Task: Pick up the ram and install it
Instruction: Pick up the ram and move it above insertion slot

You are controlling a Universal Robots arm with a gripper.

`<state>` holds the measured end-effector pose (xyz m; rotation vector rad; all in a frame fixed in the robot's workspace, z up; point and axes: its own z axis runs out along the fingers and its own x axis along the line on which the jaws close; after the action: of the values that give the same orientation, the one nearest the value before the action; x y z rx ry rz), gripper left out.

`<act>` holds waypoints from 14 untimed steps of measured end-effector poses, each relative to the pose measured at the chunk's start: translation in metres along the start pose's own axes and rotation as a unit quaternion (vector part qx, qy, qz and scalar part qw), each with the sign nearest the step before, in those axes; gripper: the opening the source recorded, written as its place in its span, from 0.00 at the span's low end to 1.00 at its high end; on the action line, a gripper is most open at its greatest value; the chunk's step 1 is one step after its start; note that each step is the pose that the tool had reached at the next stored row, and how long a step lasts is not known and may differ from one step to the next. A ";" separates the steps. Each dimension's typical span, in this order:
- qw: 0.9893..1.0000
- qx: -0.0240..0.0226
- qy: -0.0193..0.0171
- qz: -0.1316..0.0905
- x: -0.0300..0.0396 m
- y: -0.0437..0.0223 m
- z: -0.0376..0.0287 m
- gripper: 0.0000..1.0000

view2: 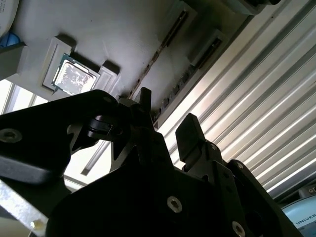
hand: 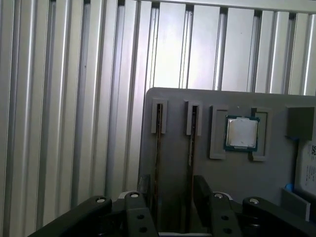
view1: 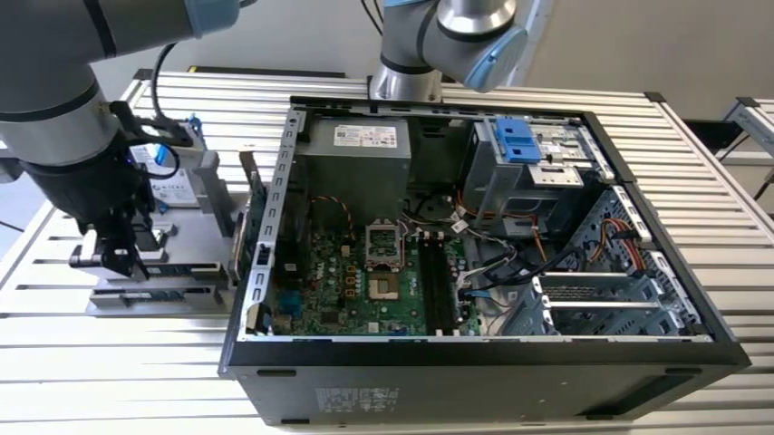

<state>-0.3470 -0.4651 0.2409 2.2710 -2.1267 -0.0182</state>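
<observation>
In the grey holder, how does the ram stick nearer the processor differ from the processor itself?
Shape: the ram stick is long and thin; the processor is square. Pose: the ram stick stands on edge; the processor lies flat, silver lid showing. Place: the open gripper is by the ram stick's end; the processor lies aside. Both sit in the grey holder.

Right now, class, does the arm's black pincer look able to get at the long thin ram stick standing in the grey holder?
Probably yes: the open black pincer hangs above the long thin ram stick, nothing between them.
</observation>
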 end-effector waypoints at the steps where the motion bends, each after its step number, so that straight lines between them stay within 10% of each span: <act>1: 1.000 0.000 0.000 0.000 0.0000 0.0000 0.0007 1.00; 14: 1.000 -0.002 0.000 0.000 -0.0001 -0.0002 0.0086 1.00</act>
<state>-0.3470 -0.4651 0.2324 2.2688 -2.1246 -0.0214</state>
